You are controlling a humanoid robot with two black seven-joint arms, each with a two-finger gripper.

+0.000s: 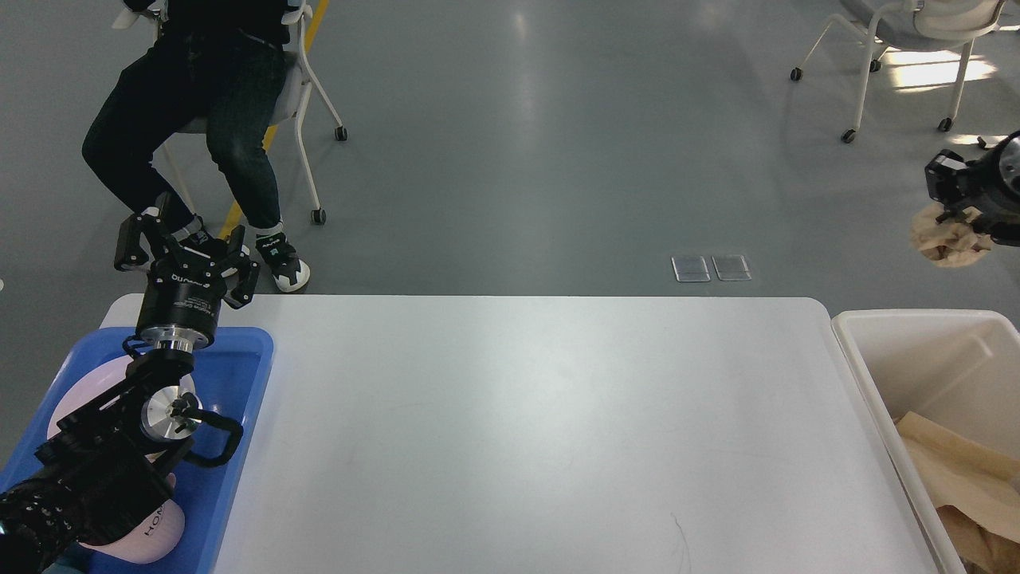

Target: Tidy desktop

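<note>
The white desktop [526,430] fills the middle of the head view. My right gripper [960,219] is at the far right edge, high above the cream bin [900,343], shut on a crumpled brown paper ball [948,241] that hangs under it. My left gripper [179,239] points away from me above the far end of the blue tray [231,375], its fingers spread open and empty.
The blue tray at the left holds pale pink dishes [76,402], partly hidden by my left arm. The cream bin at the right holds crumpled brown paper [968,486]. A seated person [191,104] is beyond the table's far left corner, and a chair [908,48] stands far right.
</note>
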